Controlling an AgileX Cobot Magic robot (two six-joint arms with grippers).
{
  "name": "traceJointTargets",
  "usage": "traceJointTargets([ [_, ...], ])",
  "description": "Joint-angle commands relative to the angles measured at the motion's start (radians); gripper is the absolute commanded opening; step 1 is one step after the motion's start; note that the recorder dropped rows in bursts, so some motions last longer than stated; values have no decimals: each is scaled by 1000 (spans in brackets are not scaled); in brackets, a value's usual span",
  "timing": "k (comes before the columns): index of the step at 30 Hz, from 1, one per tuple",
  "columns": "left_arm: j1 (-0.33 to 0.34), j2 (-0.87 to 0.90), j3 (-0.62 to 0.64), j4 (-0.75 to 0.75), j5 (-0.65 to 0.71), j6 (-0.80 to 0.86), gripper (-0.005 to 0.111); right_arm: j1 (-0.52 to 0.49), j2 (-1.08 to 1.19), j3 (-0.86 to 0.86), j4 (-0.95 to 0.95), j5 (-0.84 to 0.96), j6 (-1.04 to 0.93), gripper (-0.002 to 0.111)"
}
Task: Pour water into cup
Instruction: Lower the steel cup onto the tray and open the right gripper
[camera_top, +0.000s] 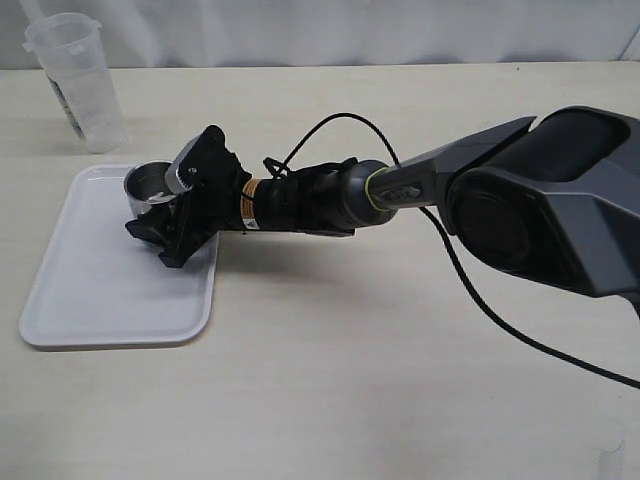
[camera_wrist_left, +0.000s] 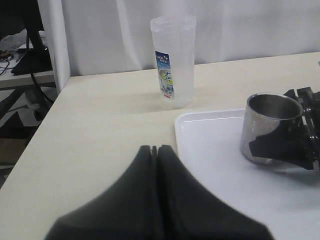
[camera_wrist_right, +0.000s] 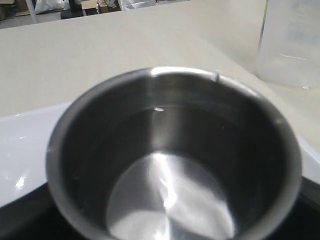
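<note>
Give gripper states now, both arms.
Left gripper: closed, holding nothing.
Right gripper: closed on the short brushed stainless-steel cup, which stands on the white plastic tray.

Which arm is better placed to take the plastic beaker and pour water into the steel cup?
Left. The left gripper is shut on nothing and faces the beaker. The right gripper is busy, its fingers around the cup on the tray.

Chunky dark grey right arm (camera_top: 540, 200), lime ring (camera_top: 372, 192); black cable (camera_top: 345, 116) above that ring, orange band (camera_top: 250, 203) and black right gripper (camera_top: 158, 200) beyond.
</note>
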Motion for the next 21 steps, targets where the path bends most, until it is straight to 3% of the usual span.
traceJointTargets([
  [1, -7, -2, 3, -1, -4, -1, 0, 1, -6, -11, 10, -31, 5, 25],
  [6, -7, -2, 3, -1, -4, -1, 0, 1, -6, -11, 10, -25, 3, 62],
  [9, -7, -2, 3, 2, -4, -1, 0, 1, -6, -11, 10, -2, 3, 78],
  [21, -7, -2, 3, 2, -4, -1, 0, 9, -8, -11, -20, 14, -13, 81],
])
